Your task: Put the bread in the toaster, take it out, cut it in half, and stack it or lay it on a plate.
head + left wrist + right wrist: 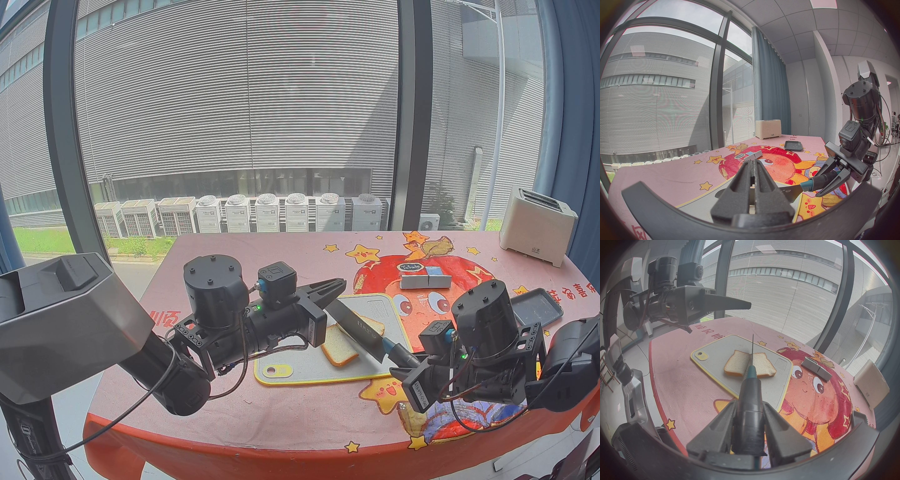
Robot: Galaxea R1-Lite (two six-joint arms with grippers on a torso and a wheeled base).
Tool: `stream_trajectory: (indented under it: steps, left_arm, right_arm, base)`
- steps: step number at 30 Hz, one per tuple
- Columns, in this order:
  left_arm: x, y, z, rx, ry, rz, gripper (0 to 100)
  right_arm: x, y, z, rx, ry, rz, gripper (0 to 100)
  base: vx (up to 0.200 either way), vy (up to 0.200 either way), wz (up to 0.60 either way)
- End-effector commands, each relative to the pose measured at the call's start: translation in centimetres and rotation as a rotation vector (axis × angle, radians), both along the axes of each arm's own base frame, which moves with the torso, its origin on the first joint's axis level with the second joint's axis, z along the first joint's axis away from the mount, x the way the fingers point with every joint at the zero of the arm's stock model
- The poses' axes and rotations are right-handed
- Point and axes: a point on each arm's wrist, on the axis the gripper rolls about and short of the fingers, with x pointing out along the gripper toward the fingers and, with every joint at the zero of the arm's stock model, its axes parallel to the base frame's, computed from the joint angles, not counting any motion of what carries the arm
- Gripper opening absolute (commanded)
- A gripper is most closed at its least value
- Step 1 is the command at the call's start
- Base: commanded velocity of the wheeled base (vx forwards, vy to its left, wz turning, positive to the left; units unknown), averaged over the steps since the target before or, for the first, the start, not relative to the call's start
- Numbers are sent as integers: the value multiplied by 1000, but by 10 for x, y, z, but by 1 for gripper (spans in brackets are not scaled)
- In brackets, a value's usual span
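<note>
Closest in, the right gripper (750,408) is clamped around the dark handle of the knife (359,328). It holds the blade edge-down and pointing away from the robot, which suits a straight downward cut.

Just beyond, the blade lies across the middle of the bread (736,364). The slice lies flat on the grey, yellow-rimmed cutting board (715,355), which protects the pink cartoon table (281,412) under it. From the right wrist the slice looks parted into two pieces, one on each side of the blade, so the cut is probably done or nearly so. Whether the halves are fully separated cannot be told.

The left gripper (336,289) hangs in the air over the far left part of the board, its fingers pressed together on nothing. It is clear of the bread and is not steadying it. It seems to be waiting there, in reach of the halves for the move to the plate.

Farther back a small grey and blue block (425,279) sits on the table's picture. To its right is the dark plate (537,307), with nothing on it and well apart from the board, so the halves have still to be carried across. The cream toaster (537,226) stands at the far right corner, with no bread showing at its slots
</note>
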Motion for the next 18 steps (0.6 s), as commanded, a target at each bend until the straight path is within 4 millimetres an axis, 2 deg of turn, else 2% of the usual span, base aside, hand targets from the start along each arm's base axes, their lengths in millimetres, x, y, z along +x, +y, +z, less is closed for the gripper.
stream_trajectory:
  steps: [1,18]
  left_arm:
    - [0,0,-1,0,0,-2,0]
    - [-1,-3,-7,13,14,-8,0]
  right_arm:
    - [-1,1,1,5,-6,8,0]
    - [-2,4,2,10,-6,14,0]
  base:
    - [0,0,0]
    - [0,0,0]
